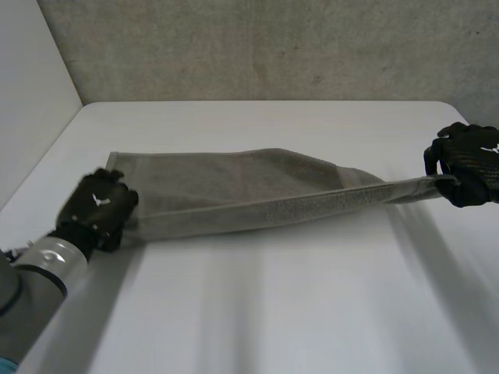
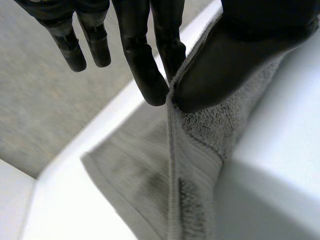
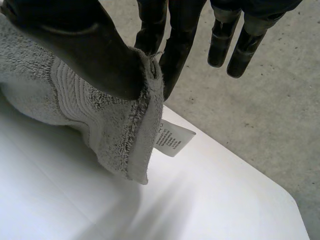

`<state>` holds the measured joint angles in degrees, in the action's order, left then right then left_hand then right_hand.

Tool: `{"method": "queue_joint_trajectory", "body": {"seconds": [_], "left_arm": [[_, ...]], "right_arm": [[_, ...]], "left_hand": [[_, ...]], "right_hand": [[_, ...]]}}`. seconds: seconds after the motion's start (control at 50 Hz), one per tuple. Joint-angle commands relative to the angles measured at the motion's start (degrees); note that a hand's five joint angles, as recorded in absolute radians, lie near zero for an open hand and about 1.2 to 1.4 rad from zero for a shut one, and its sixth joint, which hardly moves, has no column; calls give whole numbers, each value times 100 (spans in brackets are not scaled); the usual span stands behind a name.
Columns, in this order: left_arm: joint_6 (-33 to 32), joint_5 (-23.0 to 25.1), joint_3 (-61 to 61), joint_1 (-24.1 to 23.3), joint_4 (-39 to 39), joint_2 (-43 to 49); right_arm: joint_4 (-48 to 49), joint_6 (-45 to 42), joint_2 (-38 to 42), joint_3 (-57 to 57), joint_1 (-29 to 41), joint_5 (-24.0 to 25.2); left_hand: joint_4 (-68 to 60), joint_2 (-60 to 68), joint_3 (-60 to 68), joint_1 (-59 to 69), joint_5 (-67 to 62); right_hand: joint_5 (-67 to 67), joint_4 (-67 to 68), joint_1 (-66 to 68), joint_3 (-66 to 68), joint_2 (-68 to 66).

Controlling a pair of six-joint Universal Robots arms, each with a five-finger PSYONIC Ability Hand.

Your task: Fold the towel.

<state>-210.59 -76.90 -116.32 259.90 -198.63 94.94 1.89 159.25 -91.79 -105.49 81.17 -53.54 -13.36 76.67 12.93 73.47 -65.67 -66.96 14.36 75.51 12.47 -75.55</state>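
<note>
The grey towel (image 1: 234, 191) stretches across the middle of the head view, pulled out long between the two hands over the white table (image 1: 273, 312). The left hand (image 1: 97, 204) sits at the left of the frame, low beside the table top, at the towel's near left corner. In its own wrist view the thumb (image 2: 225, 60) presses the towel's edge against the nearest fingers, a firm pinch, while the other fingers (image 2: 70, 45) hang straight and free of the cloth. From that pinch the cloth drops away towards the table.

The right hand (image 1: 468, 160) is at the right edge of the frame, raised a little off the table, with the towel narrowing to a gathered strip that runs into it. Seen from its wrist, its thumb (image 3: 85, 50) clamps the hemmed end of the towel against two fingers, and the remaining fingers (image 3: 232, 45) stay straight and touch nothing. A small white care label (image 3: 172, 139) sticks out from the hem just below the pinch.

The towel's far left corner lies flat on the table, towards the upper left of the cloth. A rough grey wall (image 1: 273, 47) runs behind the table.
</note>
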Motion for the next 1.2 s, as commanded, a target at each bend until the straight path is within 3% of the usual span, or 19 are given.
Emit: {"method": "queue_joint_trajectory", "body": {"seconds": [0.02, 0.16, 0.26, 0.46, 0.68, 0.8, 0.9, 0.94, 1.0, 1.06, 1.1, 1.16, 1.2], "left_arm": [[210, 542, 565, 254, 762, -1045], [764, 1009, 1199, 473, 1387, -1776], [958, 1063, 1331, 710, 1423, -1926], [976, 1256, 1384, 992, 1441, -1874], [993, 1309, 1647, 1133, 1397, -1812], [1011, 1300, 1920, 1089, 1379, -1346], [1107, 1195, 2753, 835, 1274, 56], [1160, 1168, 3077, 704, 1274, 478], [1178, 915, 3833, 466, 1291, 1129], [1187, 520, 4606, 229, 1291, 1387], [1230, 370, 4941, 123, 1257, 1352], [1362, 254, 5408, 52, 1152, 1038], [1537, 254, 5427, 52, 1003, 722]], "right_arm": [[-619, 1, -295, 466, 4, 195], [-1129, 36, -541, 1056, 39, 389], [-1578, -17, -568, 1549, 48, 441], [-2131, -350, -550, 2304, 65, 441], [-2298, -702, -489, 2348, 83, 433], [-2114, -667, 74, 2463, 109, 380], [-1885, -615, 830, 2867, 513, 81], [-1667, -623, 1407, 3313, 793, -435], [-1499, -606, 1647, 3579, 935, -649], [-1156, -527, 1972, 4264, 1155, -1062], [-876, -29, 1946, 5008, 1251, -1298], [-708, 431, 1832, 5266, 1261, -1316], [-384, 1228, 1482, 5381, 1191, -1247]], "left_hand": [[336, 333, -293, 653, -433], [336, 333, -293, 653, -433], [336, 333, -293, 653, -433], [336, 333, -293, 653, -433], [336, 333, -293, 653, -433], [336, 333, -293, 653, -433], [336, 333, -293, 653, -433], [336, 333, -293, 653, -433], [336, 333, -293, 653, -433], [336, 333, -293, 653, -433], [336, 333, -293, 653, -433], [336, 333, -293, 653, -433], [336, 333, -293, 653, -433]], "right_hand": [[-304, -436, 449, -247, -445], [-304, -436, 449, -247, -445], [-304, -436, 449, -247, -445], [-304, -436, 449, -247, -445], [-304, -436, 449, -247, -445], [-304, -436, 449, -247, -445], [-304, -436, 449, -247, -445], [-304, -436, 449, -247, -445], [-304, -436, 449, -247, -445], [-304, -436, 449, -247, -445], [-304, -436, 449, -247, -445], [-304, -436, 449, -247, -445], [-304, -436, 449, -247, -445]]}}
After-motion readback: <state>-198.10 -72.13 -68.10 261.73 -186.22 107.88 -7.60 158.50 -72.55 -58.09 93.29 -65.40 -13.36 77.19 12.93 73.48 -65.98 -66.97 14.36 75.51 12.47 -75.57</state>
